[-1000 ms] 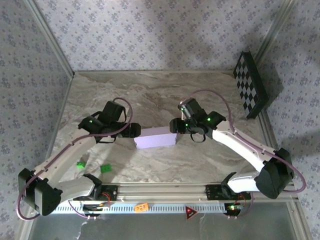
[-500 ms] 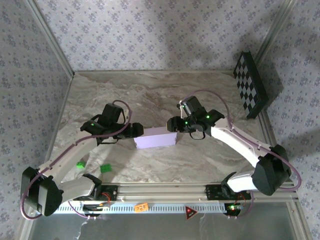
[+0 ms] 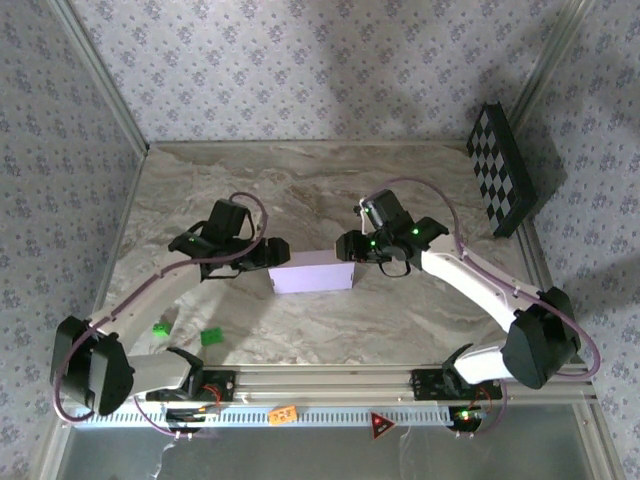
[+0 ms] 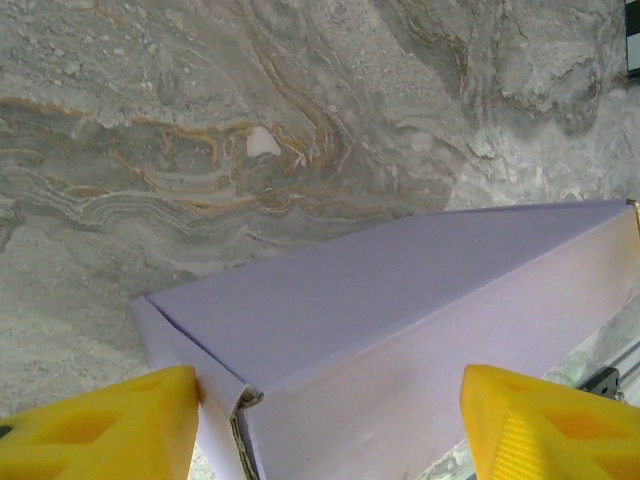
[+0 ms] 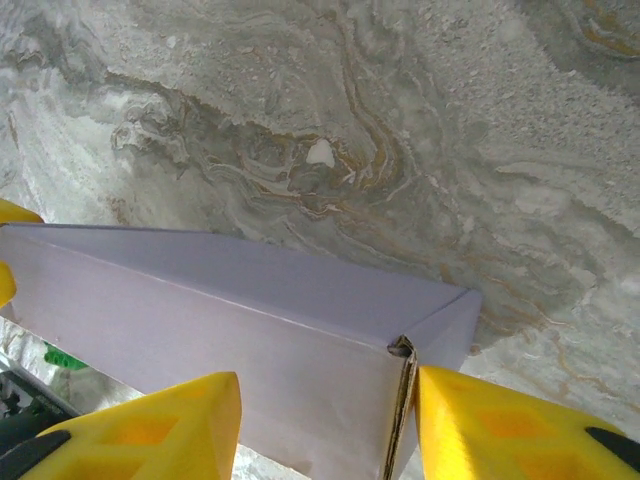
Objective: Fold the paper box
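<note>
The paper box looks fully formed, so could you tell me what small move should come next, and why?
The paper box lies closed on the table; the left end effector and right end effector each straddle an end, and the corner seams look slightly agape. I would probably ease both inward to press the ends flat.

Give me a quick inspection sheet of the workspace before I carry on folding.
Surface: marble-patterned table, no damage seen.
Job's things: paper box, lavender, closed up, lying mid-table.
Clutter: two green pieces front left; checkerboard panel far right.
Hands: left hand and right hand each astride one box end, jaws apart; contact unclear.
Cables: purple cables arch high, off the box.
Surroundings: patterned walls, metal frame posts.
</note>
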### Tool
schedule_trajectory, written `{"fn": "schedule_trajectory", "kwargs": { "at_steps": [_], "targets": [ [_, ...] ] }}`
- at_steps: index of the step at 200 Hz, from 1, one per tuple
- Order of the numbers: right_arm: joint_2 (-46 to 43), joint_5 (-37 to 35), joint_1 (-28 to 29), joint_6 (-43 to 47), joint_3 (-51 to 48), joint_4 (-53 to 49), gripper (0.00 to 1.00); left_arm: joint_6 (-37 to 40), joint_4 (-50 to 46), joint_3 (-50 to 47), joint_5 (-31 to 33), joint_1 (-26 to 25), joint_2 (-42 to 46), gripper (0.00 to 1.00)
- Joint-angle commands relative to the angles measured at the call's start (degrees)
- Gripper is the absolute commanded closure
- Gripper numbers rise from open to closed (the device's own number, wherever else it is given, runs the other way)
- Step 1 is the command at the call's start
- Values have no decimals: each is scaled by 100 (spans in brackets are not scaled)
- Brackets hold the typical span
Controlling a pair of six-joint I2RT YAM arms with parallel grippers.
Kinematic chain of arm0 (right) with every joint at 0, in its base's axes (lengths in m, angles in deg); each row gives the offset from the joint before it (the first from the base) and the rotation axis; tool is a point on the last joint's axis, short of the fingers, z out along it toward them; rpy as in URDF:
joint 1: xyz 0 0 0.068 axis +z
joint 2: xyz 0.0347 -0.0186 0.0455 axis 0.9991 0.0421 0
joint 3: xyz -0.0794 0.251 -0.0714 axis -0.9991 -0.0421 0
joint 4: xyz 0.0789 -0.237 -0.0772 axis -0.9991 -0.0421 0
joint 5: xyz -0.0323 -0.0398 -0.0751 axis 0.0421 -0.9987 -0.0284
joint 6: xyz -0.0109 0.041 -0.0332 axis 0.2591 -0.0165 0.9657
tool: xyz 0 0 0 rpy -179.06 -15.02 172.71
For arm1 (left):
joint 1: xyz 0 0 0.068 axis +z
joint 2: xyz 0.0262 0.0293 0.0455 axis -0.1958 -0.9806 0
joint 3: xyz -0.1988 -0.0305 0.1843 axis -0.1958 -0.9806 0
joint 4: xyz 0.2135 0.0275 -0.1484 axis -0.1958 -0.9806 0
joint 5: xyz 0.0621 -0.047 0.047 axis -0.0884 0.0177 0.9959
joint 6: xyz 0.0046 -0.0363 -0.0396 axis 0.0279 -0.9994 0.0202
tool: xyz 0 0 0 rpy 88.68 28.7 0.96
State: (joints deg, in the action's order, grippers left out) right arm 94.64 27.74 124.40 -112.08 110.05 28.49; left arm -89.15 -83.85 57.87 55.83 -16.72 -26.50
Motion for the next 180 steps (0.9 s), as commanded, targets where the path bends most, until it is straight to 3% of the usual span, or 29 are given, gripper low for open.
{"fn": "schedule_trajectory", "kwargs": {
  "at_steps": [1,41,111,144,180],
  "targets": [
    [175,140,31,109,422,183,52,199,318,468,-271,-23,-235,31],
    [669,66,-133,312,1177,199,53,610,209,1332,-330,157,-1024,32],
    [1632,-849,-447,1159,2247,73,53,1373,133,2804,-454,469,-2444,33],
    [1802,-1054,-486,1378,2081,191,53,1427,344,2831,-660,514,-2865,35],
    [1590,-951,-380,1290,1581,286,53,1287,656,2309,-1011,496,-2658,34]
  ]
}}
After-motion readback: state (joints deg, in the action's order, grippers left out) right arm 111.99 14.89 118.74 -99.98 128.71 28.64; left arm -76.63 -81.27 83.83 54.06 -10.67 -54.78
